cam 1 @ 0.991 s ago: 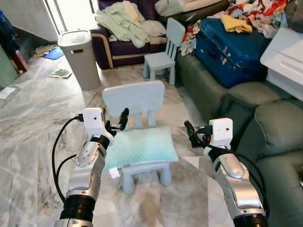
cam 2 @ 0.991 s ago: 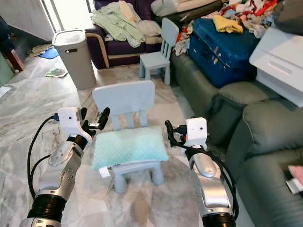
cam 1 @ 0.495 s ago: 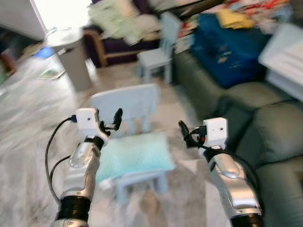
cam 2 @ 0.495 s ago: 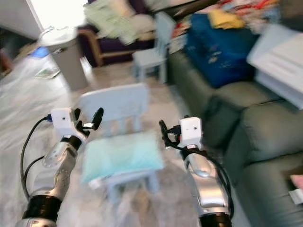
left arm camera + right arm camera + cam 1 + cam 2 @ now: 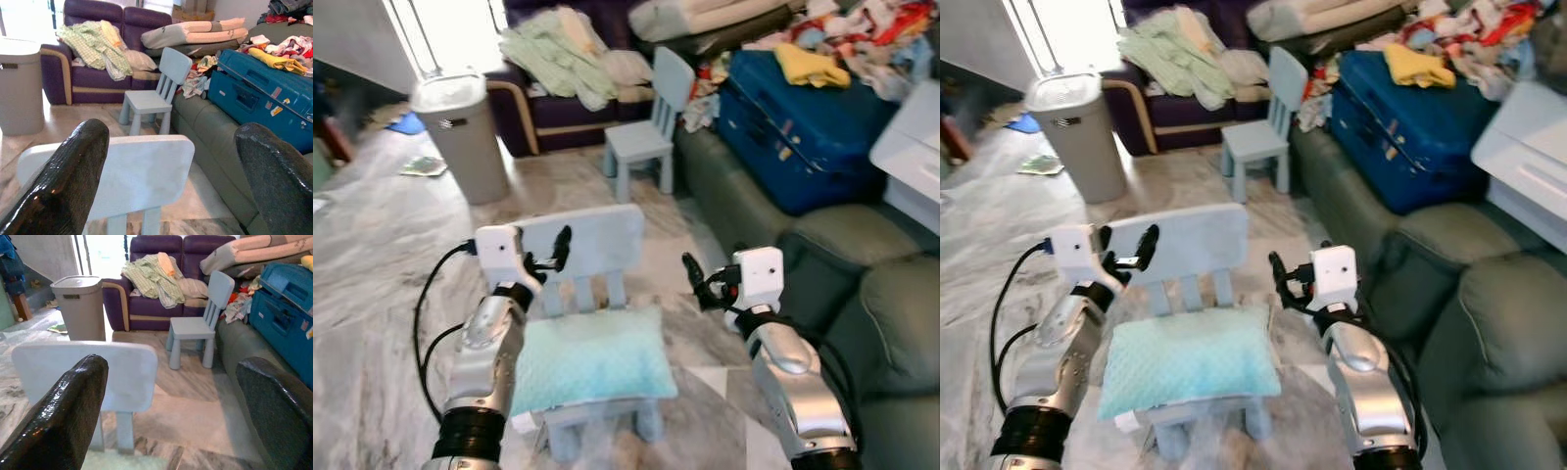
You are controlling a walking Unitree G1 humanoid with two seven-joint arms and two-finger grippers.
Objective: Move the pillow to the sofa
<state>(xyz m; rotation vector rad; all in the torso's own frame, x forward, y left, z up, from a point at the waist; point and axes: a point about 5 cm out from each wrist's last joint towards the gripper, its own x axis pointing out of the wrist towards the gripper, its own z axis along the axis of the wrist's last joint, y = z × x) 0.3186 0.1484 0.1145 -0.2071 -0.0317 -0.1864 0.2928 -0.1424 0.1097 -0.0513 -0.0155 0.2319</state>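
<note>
A pale turquoise quilted pillow (image 5: 589,358) lies flat on the seat of a small light-blue child's chair (image 5: 590,231) just in front of me. My left gripper (image 5: 548,257) is open at the chair's back, above the pillow's left edge, holding nothing. My right gripper (image 5: 698,284) is open to the right of the chair, level with its backrest, also holding nothing. A grey-green sofa (image 5: 881,313) runs along my right side. Both wrist views look over the chair's backrest (image 5: 142,171) between spread black fingers (image 5: 63,406).
A blue suitcase (image 5: 798,127) and piled clothes (image 5: 842,39) sit on the sofa's far end. A second blue chair (image 5: 651,132) stands further ahead. A grey bin (image 5: 460,132) stands at left, a purple sofa (image 5: 563,108) with laundry at the back. A white object (image 5: 911,147) lies at right. Marble floor (image 5: 382,255) spreads left.
The camera has shifted and tilted after a blurred moment, so the chair and pillow sit lower in view. Both grippers stay open at either side of the chair's back.
</note>
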